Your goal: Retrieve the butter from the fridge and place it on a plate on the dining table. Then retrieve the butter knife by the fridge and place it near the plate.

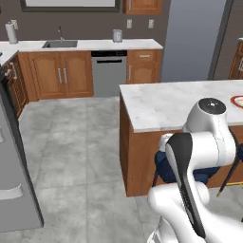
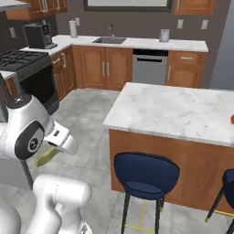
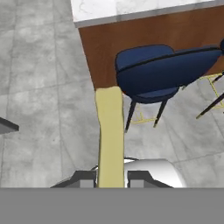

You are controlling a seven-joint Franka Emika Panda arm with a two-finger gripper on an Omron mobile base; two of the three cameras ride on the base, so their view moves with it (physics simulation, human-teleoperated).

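Jaws closed on the butter (image 3: 109,135), item held: the two dark finger tips of the gripper (image 3: 111,178) stand at either side of the stick's near end in the hand view, pressed to it, with nearly the whole pale yellow length projecting straight out ahead of them. Long axis of the butter: in line with the gripper's own reach, not crosswise to it. Second sighting, right base view: a short yellow-olive end of the butter (image 2: 46,156) showing below the white wrist, low, over the grey floor, on the near side of the arm. Destination: the plate (image 1: 238,101), seen as a red-orange rim at the far right edge of the left base view, resting on the dining table (image 1: 166,102), well apart from the held stick and higher than it. Intervening items: a blue stool (image 3: 153,72) tucked against the table's wooden base, just right of the butter's free end in the hand view, with the marble edge above it. Judgement: the stick points toward the table's side, beneath its top, so the carry calls for a lift over the marble edge and a travel rightward along the top to the plate before release. Risk, judged: the free end striking the table's edge if raised late
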